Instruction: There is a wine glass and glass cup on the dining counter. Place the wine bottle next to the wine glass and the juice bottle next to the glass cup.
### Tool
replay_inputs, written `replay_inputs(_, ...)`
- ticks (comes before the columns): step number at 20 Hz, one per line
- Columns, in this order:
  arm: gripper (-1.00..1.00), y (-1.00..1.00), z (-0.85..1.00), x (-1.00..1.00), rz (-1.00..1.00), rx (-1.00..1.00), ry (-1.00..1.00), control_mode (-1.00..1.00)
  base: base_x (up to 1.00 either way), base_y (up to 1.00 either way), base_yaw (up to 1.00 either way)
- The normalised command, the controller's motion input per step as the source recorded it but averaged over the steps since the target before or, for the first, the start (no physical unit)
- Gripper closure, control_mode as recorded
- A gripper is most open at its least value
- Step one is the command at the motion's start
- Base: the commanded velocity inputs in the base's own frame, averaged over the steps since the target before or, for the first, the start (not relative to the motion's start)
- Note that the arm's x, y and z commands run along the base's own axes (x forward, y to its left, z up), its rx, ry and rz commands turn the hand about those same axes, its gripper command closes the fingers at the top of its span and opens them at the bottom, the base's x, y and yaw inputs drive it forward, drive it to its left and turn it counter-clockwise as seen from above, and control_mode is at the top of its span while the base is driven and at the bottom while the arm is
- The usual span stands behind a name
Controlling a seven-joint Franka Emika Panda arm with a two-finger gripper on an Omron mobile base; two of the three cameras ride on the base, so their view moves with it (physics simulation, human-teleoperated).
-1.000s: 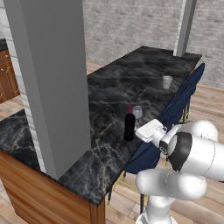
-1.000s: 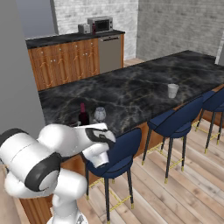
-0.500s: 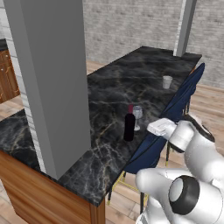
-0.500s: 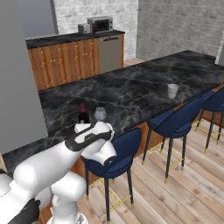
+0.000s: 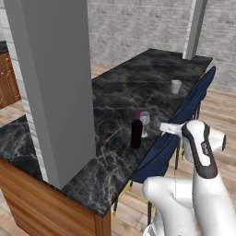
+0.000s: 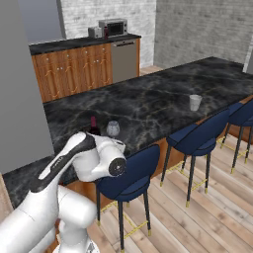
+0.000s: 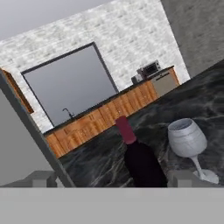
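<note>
Near the left corner of the worktop (image 5: 115, 92), a long black marble slab veined white and gold, the wine bottle (image 5: 136, 130) stands upright by the seating edge: slim, near-black, glossy, with a dark red neck capsule. Just beside it on its right stands the wine glass (image 5: 144, 121), clear, round-bowled, on a thin stem and flat foot; whether the two touch cannot be told at this resolution. This half of the task reads as complete.

The end effector (image 7: 116, 178) sits off the seating edge, above a blue stool (image 6: 129, 174), facing the bottle, which lies directly ahead with its long axis vertical. In the hand view the two finger tips stand wide apart either side of the bottle's body, holding nothing.

Far along the worktop to the right, near the seating edge, stands the glass cup (image 6: 195, 102), a short whitish translucent tumbler, well apart from the bottle and glass. The juice bottle remains to be placed beside it; that, in my judgement, is the outstanding step.
</note>
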Motion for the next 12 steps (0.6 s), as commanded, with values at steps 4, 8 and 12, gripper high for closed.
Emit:
replay_inputs(4, -1.00, 0.12, 0.14, -0.38, -0.03, -0.14, 0.28, -1.00, 0.00, 0.00, 0.00)
replay_inputs(8, -1.00, 0.04, 0.14, -0.29, -0.08, -0.19, 0.26, -1.00, 0.00, 0.00, 0.00)
replay_inputs(12, -1.00, 0.03, 0.12, -0.31, -0.13, -0.17, 0.25, -1.00, 0.00, 0.00, 0.00)
